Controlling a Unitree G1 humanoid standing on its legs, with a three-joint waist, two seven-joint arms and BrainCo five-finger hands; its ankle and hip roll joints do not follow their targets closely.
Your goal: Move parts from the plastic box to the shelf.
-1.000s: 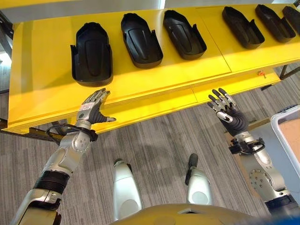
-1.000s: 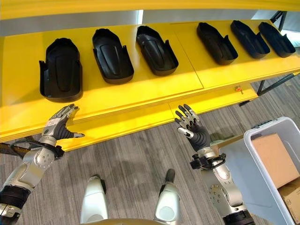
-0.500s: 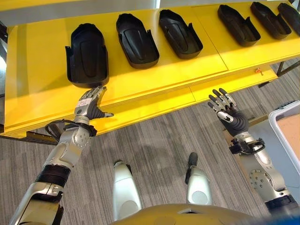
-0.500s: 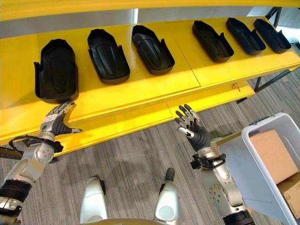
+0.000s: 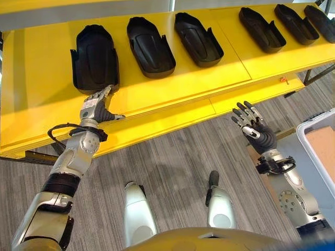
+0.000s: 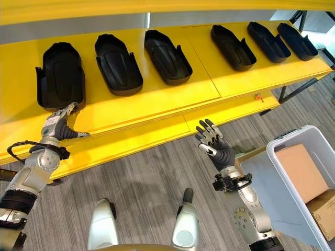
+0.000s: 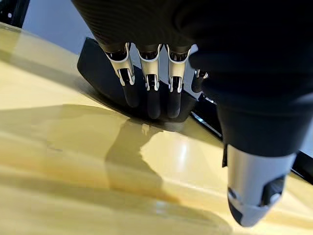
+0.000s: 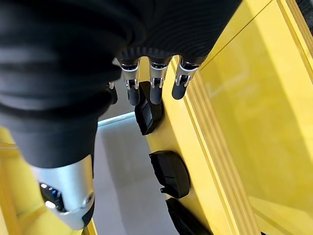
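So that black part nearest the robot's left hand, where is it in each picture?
Left eye view: leftmost black part on the yellow shelf, upper left, just beyond the left hand.
Right eye view: the same part, far upper left.
Left wrist view: the dark shape at the fingertips.
Right wrist view: I cannot tell which part it is.
Shared landmark: the yellow shelf.

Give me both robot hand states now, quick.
Left robot hand: open, straight fingertips against the near end of the leftmost black part on the shelf.
Right robot hand: open, fingers spread, holding nothing.
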